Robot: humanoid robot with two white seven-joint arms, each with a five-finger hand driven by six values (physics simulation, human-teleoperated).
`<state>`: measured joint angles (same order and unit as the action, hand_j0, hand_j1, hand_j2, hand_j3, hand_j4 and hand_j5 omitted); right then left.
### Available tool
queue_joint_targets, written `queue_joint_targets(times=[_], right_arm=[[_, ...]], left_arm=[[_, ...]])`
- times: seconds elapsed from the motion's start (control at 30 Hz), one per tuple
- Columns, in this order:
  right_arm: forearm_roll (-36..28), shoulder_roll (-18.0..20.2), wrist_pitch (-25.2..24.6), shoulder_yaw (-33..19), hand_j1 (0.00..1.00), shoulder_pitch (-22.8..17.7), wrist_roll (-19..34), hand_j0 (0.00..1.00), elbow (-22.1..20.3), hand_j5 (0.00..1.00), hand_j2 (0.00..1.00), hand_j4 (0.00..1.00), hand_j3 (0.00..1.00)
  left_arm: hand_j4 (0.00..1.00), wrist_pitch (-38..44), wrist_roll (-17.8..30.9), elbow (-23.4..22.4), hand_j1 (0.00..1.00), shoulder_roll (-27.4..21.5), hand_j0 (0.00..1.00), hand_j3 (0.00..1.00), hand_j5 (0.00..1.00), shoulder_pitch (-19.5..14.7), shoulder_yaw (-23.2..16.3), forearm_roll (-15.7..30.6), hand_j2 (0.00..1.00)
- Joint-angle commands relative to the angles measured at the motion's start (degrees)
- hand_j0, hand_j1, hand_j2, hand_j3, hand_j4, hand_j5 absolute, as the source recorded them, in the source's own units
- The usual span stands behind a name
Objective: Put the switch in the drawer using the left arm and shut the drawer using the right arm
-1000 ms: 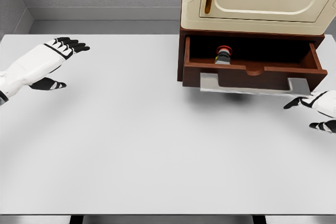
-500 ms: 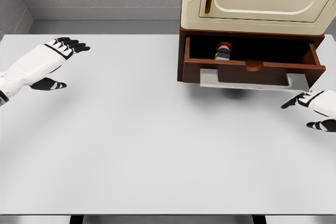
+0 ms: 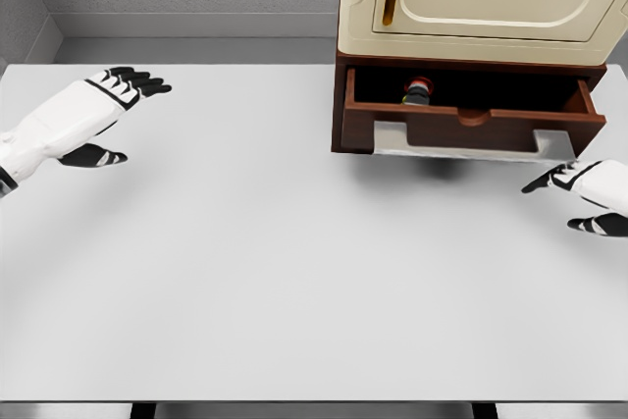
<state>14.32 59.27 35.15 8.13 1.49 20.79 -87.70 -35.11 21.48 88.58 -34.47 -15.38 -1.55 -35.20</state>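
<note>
Right hand, white with black fingertips, enters from the right edge of the head view and hovers low over the white table. Its fingers are loosely spread and hold nothing; the black tips point left toward the drawer, ending just below and beside the drawer's right front corner. Whether they touch it cannot be told.

That brown wooden drawer is part of a cabinet at the far right of the table, with a cream-coloured upper body and a closed door. It stands partly open, with a pale grey panel showing under its front edge. Inside, toward the left of the compartment, sits the switch, a small object with a red top and a darker base, half hidden behind the drawer's front wall.

Left hand rests well apart at the far left, above the table, fingers extended and relaxed, thumb lowered, holding nothing.
</note>
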Motion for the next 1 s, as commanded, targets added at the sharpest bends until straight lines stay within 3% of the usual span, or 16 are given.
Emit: queue_joint_targets(times=[0.0, 0.23, 0.4, 0.63, 0.83, 0.97], right_arm=[[-0.25, -0.39, -0.15, 0.13, 0.77, 0.0, -0.13, 0.77, 0.51, 0.77, 0.77, 0.77, 0.77], [-0.25, -0.65, -0.15, 3.38, 0.77, 3.6, -0.13, 0.77, 2.35, 0.77, 0.77, 0.77, 0.77], [-0.25, -0.65, -0.15, 3.38, 0.78, 3.69, -0.13, 0.78, 2.62, 0.78, 0.78, 0.78, 0.78], [-0.61, 0.14, -0.15, 3.21, 0.7, 2.55, -0.4, 0.7, -0.9, 0.7, 0.7, 0.7, 0.7], [-1.05, 1.72, -0.15, 2.41, 0.64, -2.02, -0.57, 0.64, -8.8, 0.64, 0.64, 0.64, 0.64], [-1.13, 2.07, -0.15, -5.4, 0.64, -9.14, -0.57, 0.64, -12.5, 0.64, 0.64, 0.64, 0.64]], left_arm=[[1.0, 0.11, -0.03, 0.46, 1.0, -0.07, 1.0, 1.0, 1.0, 0.0, 0.05, 0.4, 1.0], [1.0, 0.11, -0.03, 0.37, 1.0, -0.07, 1.0, 1.0, 1.0, 0.09, 0.14, 0.4, 1.0], [1.0, 0.11, -0.03, 0.55, 1.0, -0.07, 1.0, 1.0, 1.0, 0.18, 0.14, 0.48, 1.0], [1.0, 0.11, -0.03, 0.99, 1.0, 0.02, 1.0, 1.0, 1.0, 0.18, 0.14, 0.4, 1.0], [1.0, 0.11, -0.03, 1.25, 1.0, 0.02, 1.0, 1.0, 1.0, 0.26, 0.05, 0.4, 1.0], [1.0, 0.11, -0.03, 1.95, 1.0, 0.02, 1.0, 1.0, 1.0, 0.7, 0.14, 0.4, 1.0]])
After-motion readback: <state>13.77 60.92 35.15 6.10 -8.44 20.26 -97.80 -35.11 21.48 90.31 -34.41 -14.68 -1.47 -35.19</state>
